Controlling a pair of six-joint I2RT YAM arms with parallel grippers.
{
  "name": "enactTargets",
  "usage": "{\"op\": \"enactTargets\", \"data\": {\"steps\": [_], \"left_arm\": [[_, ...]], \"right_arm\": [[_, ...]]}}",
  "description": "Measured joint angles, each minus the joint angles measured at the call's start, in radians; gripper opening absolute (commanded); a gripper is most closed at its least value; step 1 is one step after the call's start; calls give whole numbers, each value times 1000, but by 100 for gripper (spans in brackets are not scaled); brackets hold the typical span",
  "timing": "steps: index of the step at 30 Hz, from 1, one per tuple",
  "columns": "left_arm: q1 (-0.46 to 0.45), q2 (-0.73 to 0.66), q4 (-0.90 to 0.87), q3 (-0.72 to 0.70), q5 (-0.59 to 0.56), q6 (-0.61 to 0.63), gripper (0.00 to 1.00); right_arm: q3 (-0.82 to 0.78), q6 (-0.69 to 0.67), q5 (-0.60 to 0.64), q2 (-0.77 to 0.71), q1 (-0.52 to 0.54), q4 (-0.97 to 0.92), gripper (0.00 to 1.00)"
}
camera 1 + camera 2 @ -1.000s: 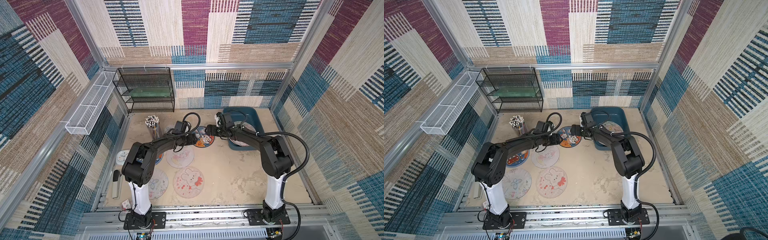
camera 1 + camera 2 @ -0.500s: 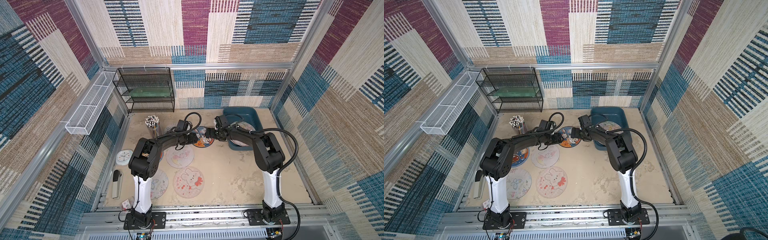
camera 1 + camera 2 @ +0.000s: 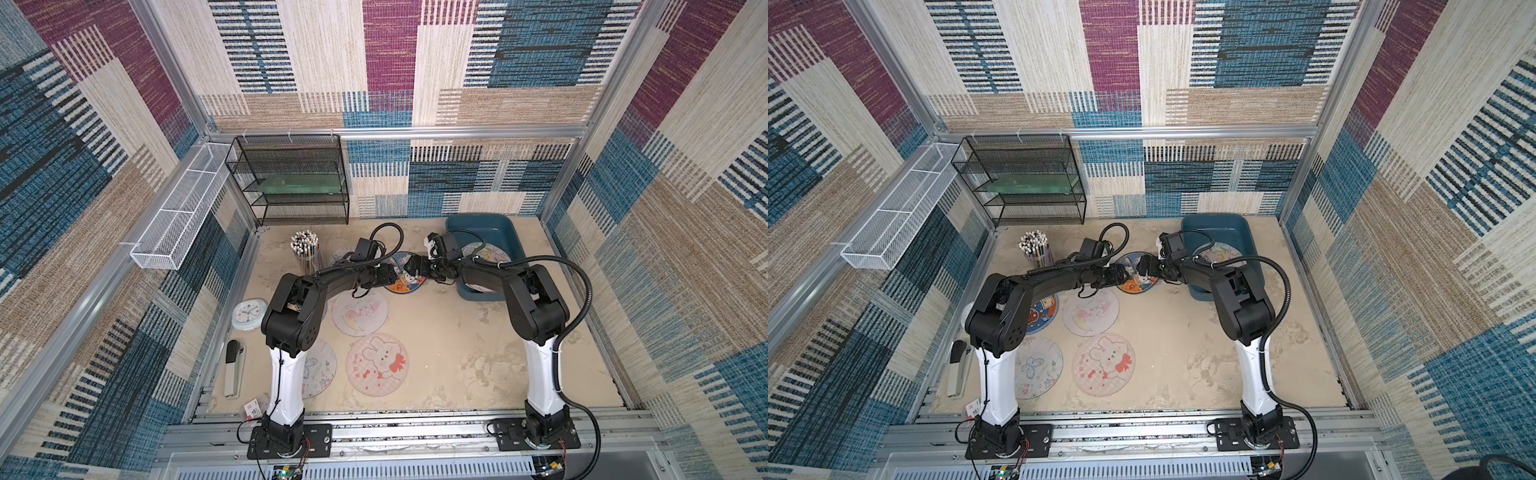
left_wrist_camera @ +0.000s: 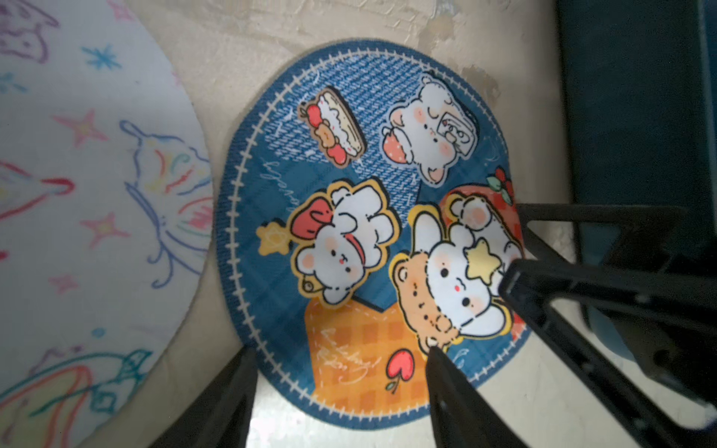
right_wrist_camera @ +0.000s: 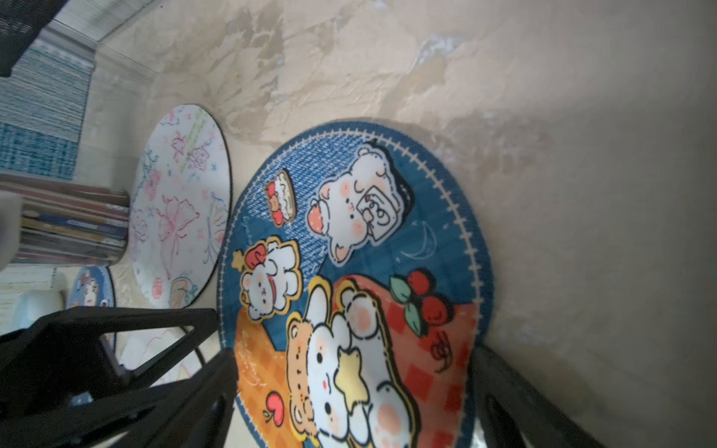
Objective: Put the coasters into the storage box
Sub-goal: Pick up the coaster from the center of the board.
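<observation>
A dark blue coaster (image 3: 400, 277) (image 3: 1136, 277) printed with bears lies on the table just left of the teal storage box (image 3: 482, 222) (image 3: 1214, 222), which holds pale coasters (image 3: 487, 252). My left gripper (image 3: 390, 274) (image 4: 340, 351) is open at its left rim, one finger on the print and one off the edge. My right gripper (image 3: 412, 270) (image 5: 355, 353) is open at the opposite rim, with the coaster's (image 5: 349, 240) edge between its fingers. More coasters lie nearer: a pale one (image 3: 360, 312), a bunny one (image 3: 377, 365), a butterfly one (image 3: 1038, 368).
A pencil cup (image 3: 305, 249) and another pale coaster (image 5: 178, 205) stand left of the grippers. A white clock (image 3: 248, 314) and a stapler (image 3: 233, 368) lie by the left wall. A black wire rack (image 3: 291, 178) and a white mesh basket (image 3: 183, 208) sit at the back left.
My right gripper has come down a little at the rim of the dark blue coaster. Both elbows have shifted. The coaster has hardly moved.
</observation>
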Motion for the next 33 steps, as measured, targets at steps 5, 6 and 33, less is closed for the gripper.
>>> {"op": "enactTargets", "data": {"steps": [5, 6, 33], "left_arm": [[0, 3, 7, 2, 6, -1, 68], [0, 3, 8, 2, 6, -1, 68], [0, -51, 67, -64, 114, -19, 68]], "right_arm": [[-16, 29, -70, 3, -3, 53, 91], [-18, 33, -78, 4, -3, 56, 89], [41, 11, -16, -20, 6, -89, 16]]}}
